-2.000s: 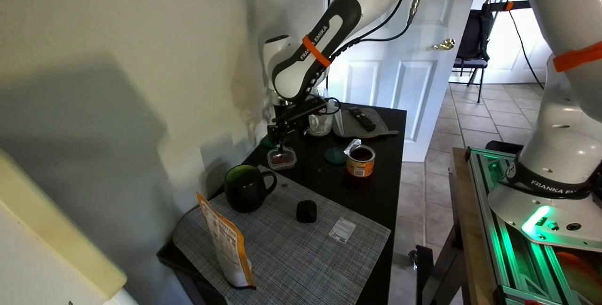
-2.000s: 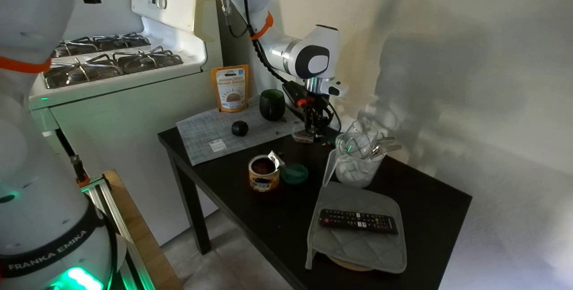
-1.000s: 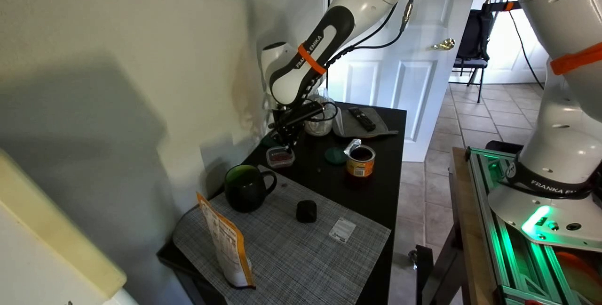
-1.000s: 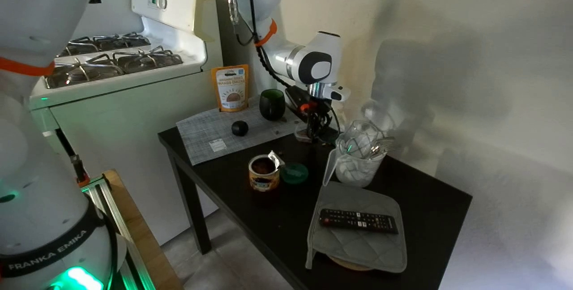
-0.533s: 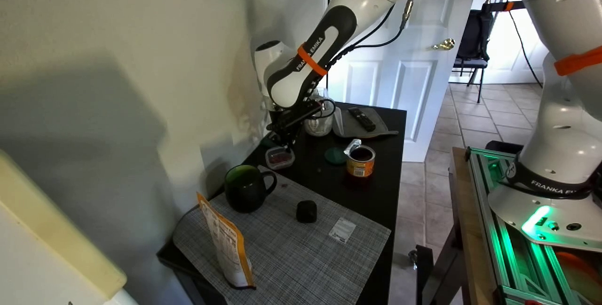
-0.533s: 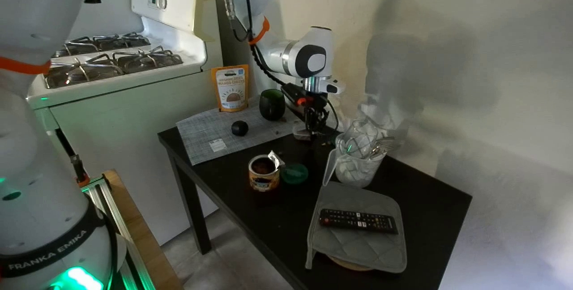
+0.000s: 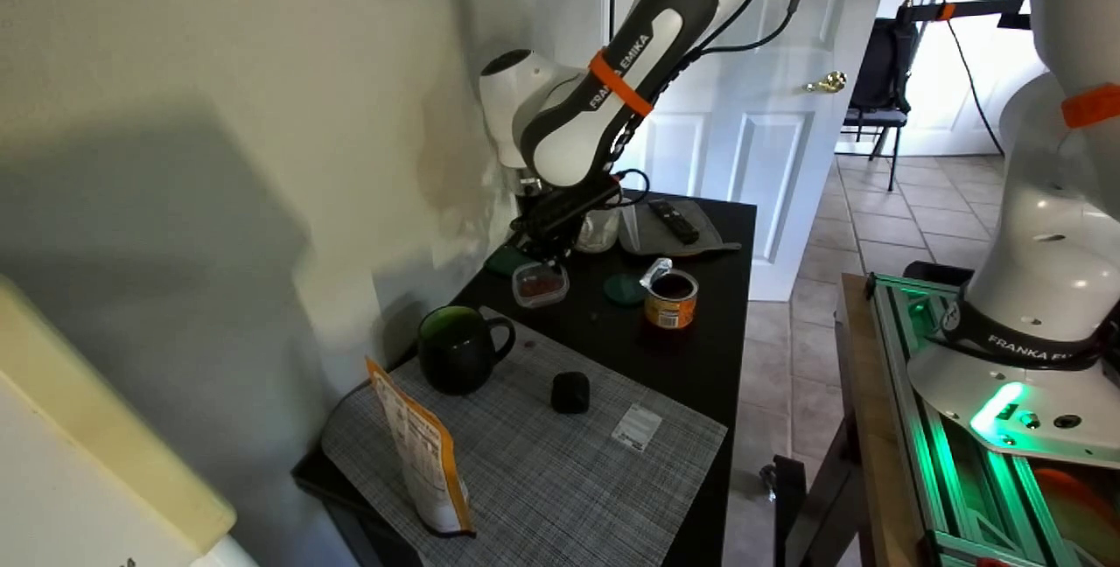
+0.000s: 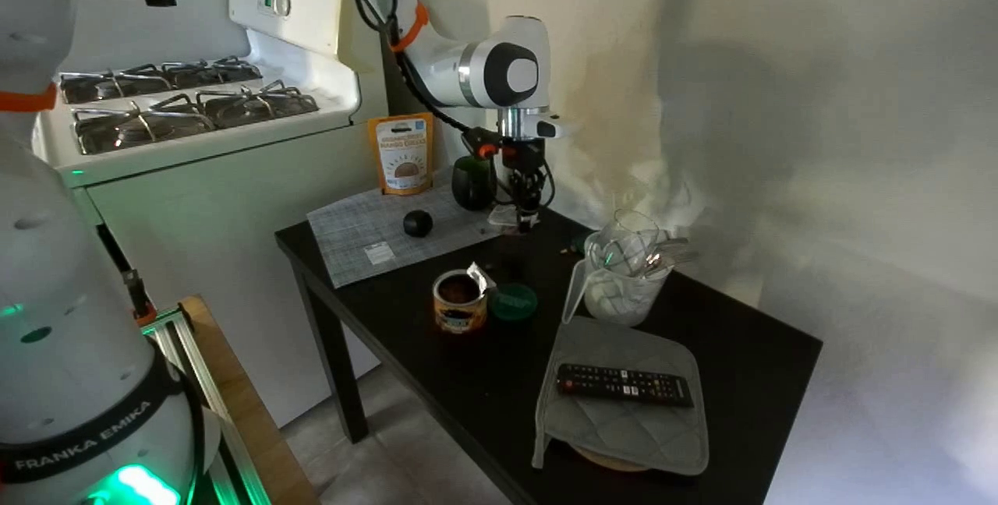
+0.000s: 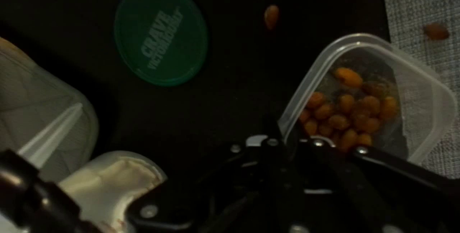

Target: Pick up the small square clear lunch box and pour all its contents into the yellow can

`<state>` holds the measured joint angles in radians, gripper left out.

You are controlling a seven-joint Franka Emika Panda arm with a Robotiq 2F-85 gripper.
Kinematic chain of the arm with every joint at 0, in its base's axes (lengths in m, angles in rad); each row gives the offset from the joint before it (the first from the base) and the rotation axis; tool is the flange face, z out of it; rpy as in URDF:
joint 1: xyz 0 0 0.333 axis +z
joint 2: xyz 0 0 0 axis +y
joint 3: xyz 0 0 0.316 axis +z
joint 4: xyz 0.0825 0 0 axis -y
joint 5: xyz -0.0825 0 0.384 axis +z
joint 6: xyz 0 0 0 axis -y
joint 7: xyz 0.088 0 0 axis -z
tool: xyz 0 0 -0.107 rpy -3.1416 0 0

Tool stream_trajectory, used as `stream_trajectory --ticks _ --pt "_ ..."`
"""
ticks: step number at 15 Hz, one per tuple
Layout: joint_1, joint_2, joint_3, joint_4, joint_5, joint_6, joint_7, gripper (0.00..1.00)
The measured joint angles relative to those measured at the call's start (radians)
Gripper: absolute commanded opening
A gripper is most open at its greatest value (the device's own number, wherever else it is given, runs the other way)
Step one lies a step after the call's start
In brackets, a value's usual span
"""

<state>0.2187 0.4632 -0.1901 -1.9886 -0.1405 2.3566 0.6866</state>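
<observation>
The clear lunch box (image 9: 417, 82) has its rim and near wall pinched between my dark fingers in the wrist view; my gripper (image 9: 284, 128) is shut on it. Orange-brown rounded pieces (image 9: 346, 103) lie at its bottom. In both exterior views the lunch box (image 7: 540, 284) (image 8: 504, 215) is by the wall, near the mug, below my gripper (image 7: 551, 264) (image 8: 527, 224). It looks roughly level; how far it is off the table I cannot tell. The yellow can (image 7: 672, 309) (image 8: 460, 316) stands upright on the black table, uncovered, foil lid peeled back, dark inside.
A green lid (image 9: 161, 35) lies beside the can. Close to the box are the dark mug (image 8: 473, 184) and the placemat (image 7: 560, 471), with a pouch (image 8: 403, 156) and black round object (image 7: 570, 393). A clear pitcher (image 8: 624, 294) and a remote (image 8: 624, 385) are opposite.
My arm has risen, and the lunch box has shifted with the gripper, rightward and slightly up in one picture, leftward and up in the other. My gripper has closed on the box; the yellow can has not moved.
</observation>
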Motion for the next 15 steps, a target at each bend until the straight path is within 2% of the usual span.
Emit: stream_trajectory --ticks 6,9,12,15 --pt "-0.004 -0.255 -0.009 -0.275 -0.11 0.004 0.194 0.03" --pt "-0.03 -0.404 0.007 -0.392 -0.183 0.0 0.257 0.03" --pt "-0.102 -0.553 0.039 -0.486 -0.258 -0.056 0.271 0.03" --pt "-0.199 -0.678 0.067 -0.562 -0.306 -0.127 0.214 0.03"
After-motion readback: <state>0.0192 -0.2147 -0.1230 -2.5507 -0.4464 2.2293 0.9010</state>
